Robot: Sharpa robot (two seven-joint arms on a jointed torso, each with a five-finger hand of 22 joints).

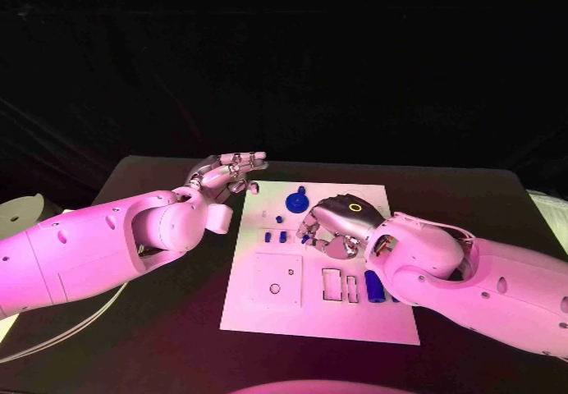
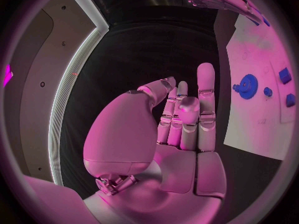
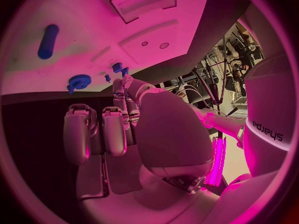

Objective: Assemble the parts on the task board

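The white task board lies in the middle of the black table. On its far part sits a blue gear, and two small blue parts stand a little nearer. My right hand is over the board's middle. Its thumb and a finger pinch a small blue part well above the board's surface, and the other fingers are curled in. A blue cylinder lies beside my right forearm. My left hand hovers off the board's far left corner, holding nothing, with its fingers loosely stretched.
The board has a square recess with a hole and rectangular slots in its near half. In the left wrist view the gear and small parts lie well beyond the fingers. Black table surrounds the board.
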